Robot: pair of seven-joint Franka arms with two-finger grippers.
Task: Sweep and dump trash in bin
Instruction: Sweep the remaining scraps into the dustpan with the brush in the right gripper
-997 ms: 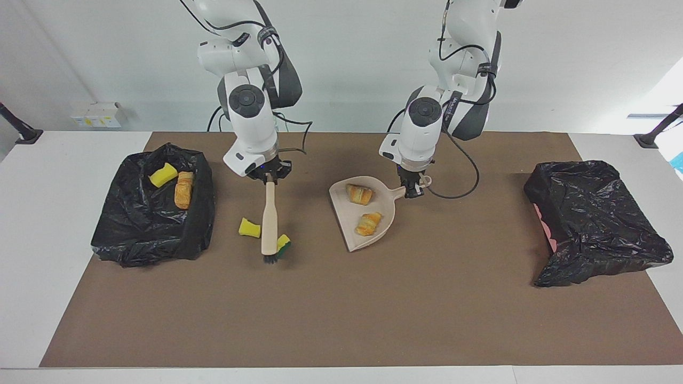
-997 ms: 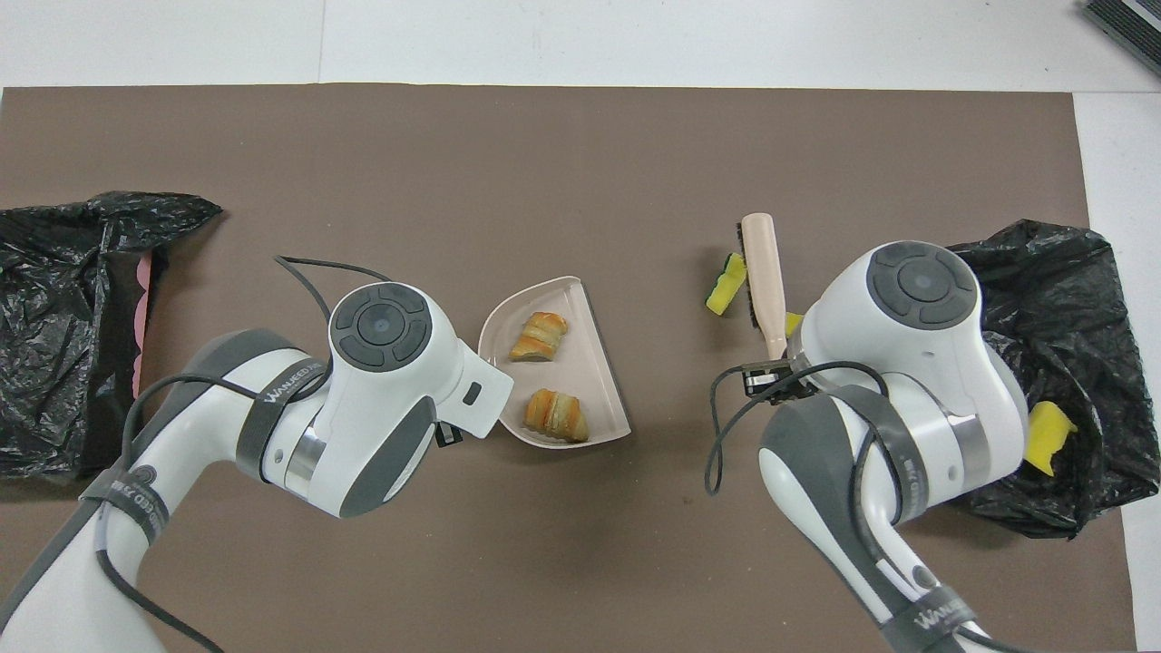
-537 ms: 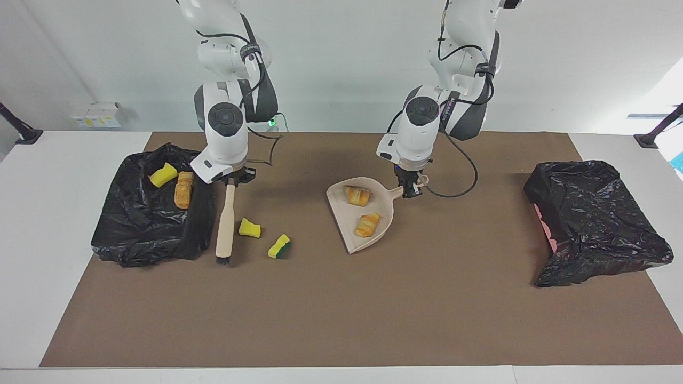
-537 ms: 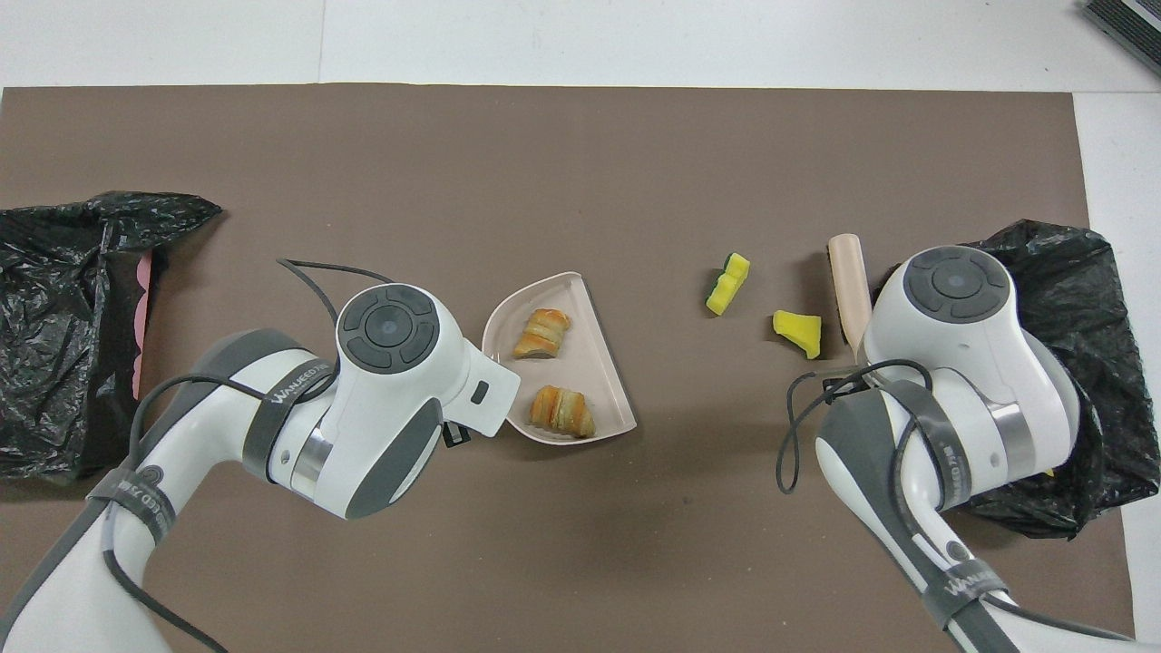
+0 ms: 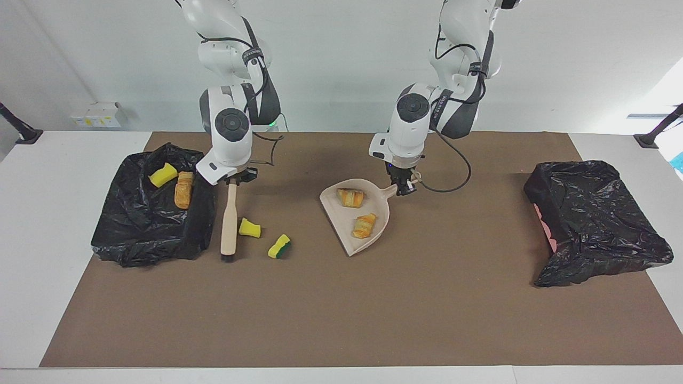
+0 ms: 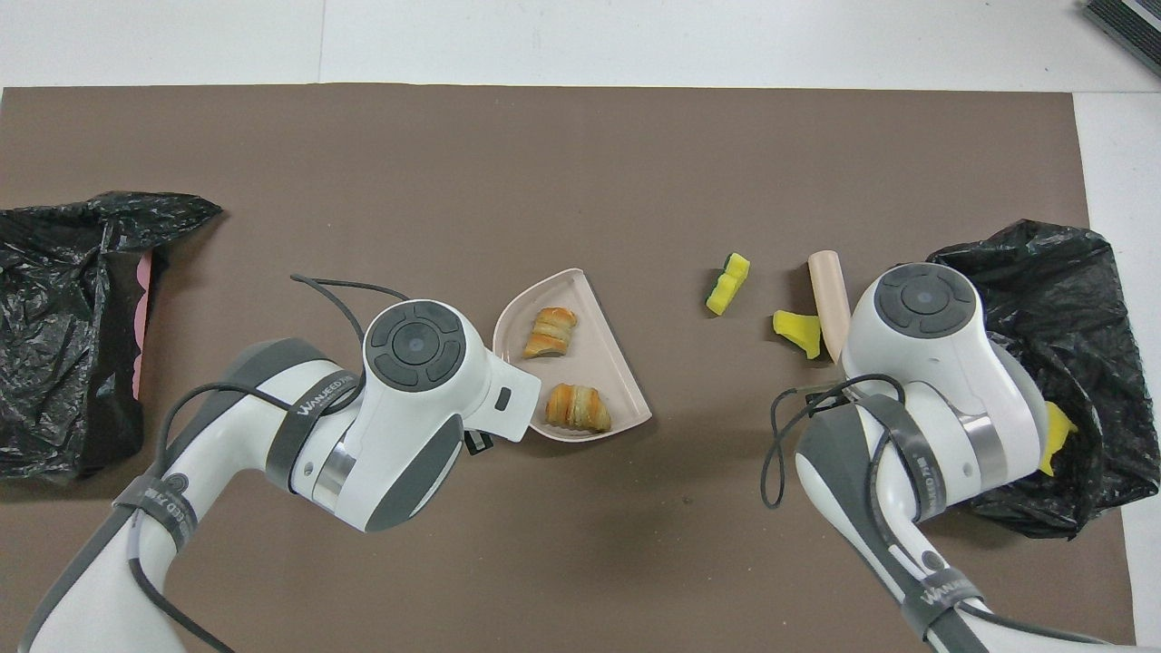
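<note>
1. Trash: two bread lumps (image 5: 358,212) lie in the dustpan (image 5: 341,229); two sponge pieces (image 5: 264,237) lie on the mat beside the brush (image 5: 229,224); more sits in the black bin (image 5: 122,234).
2. Left gripper (image 5: 404,188) is closed on the dustpan's handle.
3. Right gripper (image 5: 235,180) is closed on the brush's handle.

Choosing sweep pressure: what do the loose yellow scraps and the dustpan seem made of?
Both yellow scraps look like soft foam sponge, matte and porous; one shows a green scouring backing. The dustpan looks like rigid moulded plastic, smooth beige with a raised rim.
</note>
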